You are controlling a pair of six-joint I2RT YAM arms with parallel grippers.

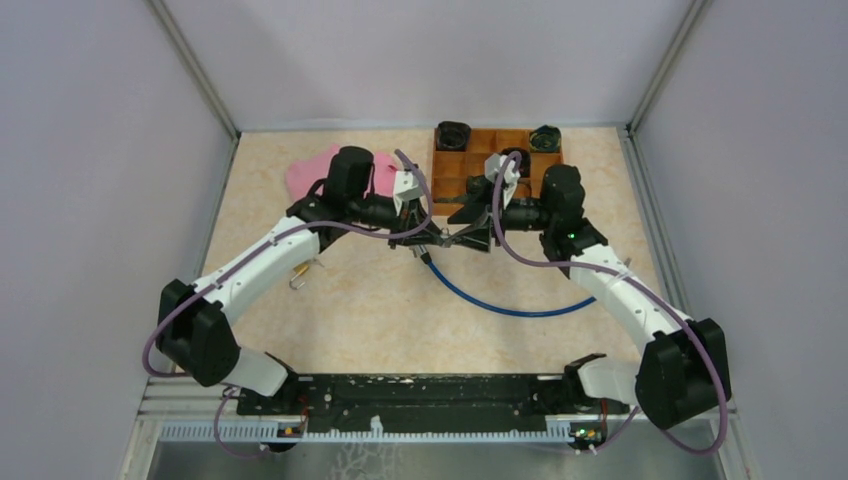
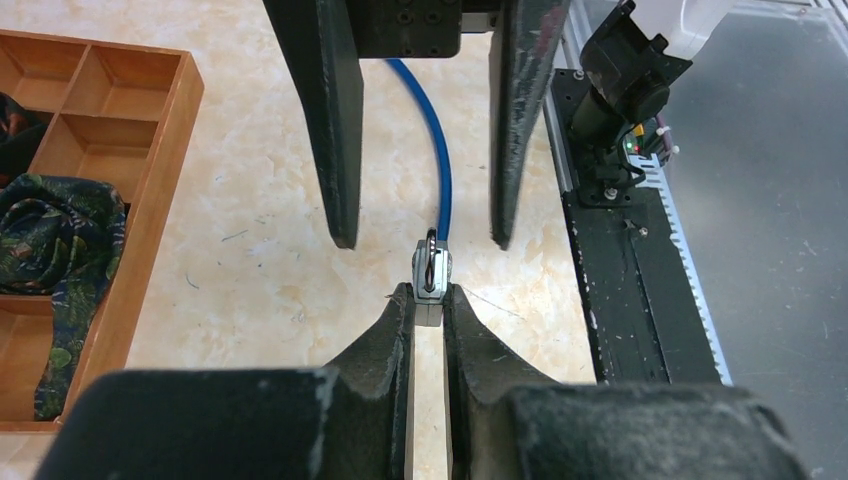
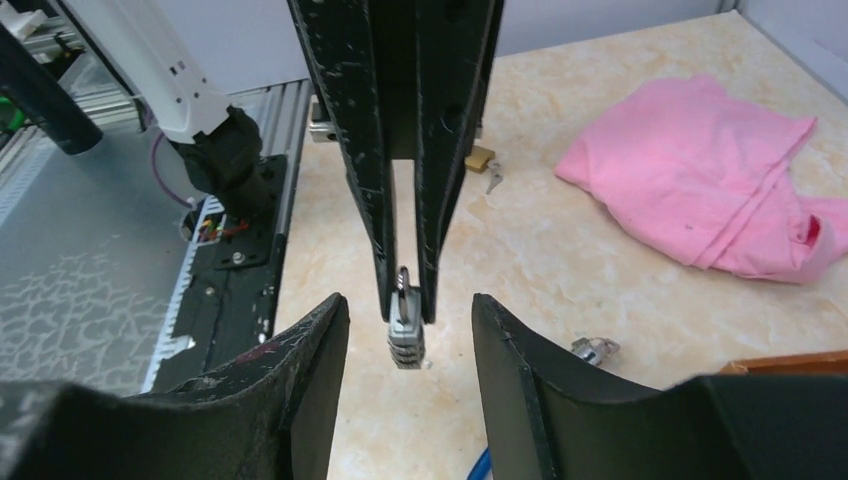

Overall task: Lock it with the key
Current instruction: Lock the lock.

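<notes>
My left gripper point(image 1: 432, 241) is shut on a small silver padlock point(image 2: 432, 272) and holds it above the table. In the right wrist view the padlock point(image 3: 404, 338) hangs below the left fingertips, shackle up. My right gripper point(image 1: 463, 240) is open and empty. Its fingers point(image 3: 330, 340) stand on either side of the padlock without touching it, and they also show in the left wrist view point(image 2: 340, 150). A small metal piece point(image 3: 595, 348), the end of a blue cable, lies on the table beside the right finger.
A blue cable point(image 1: 510, 308) curves over the table under the grippers, its end showing below the left gripper. A brass padlock point(image 1: 300, 272) lies near the left arm. A pink cloth point(image 1: 318, 172) lies at the back left. A wooden compartment tray point(image 1: 452, 162) stands at the back.
</notes>
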